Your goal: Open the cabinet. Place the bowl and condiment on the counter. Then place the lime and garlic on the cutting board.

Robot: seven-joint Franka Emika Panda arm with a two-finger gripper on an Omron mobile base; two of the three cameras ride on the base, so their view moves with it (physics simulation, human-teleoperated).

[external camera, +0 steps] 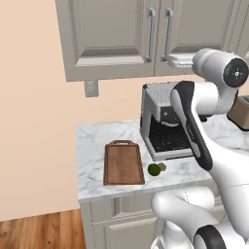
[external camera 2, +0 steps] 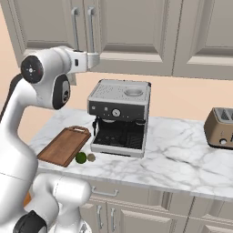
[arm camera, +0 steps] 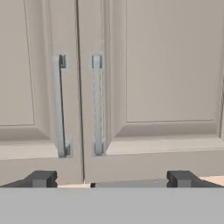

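Before shut cabinet (arm camera: 131, 87): spread tool (arm camera: 111, 178).

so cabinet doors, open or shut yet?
Shut. Both doors of the cabinet sit flush, handles side by side; the open tool faces them.

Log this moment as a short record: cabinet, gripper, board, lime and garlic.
cabinet: both doors shut, two vertical bar handles side by side at the seam
gripper: open, facing the doors below the handles, touching nothing
cutting board: bare, flat on the counter
lime: on the counter beside the board
garlic: against the lime, off the board
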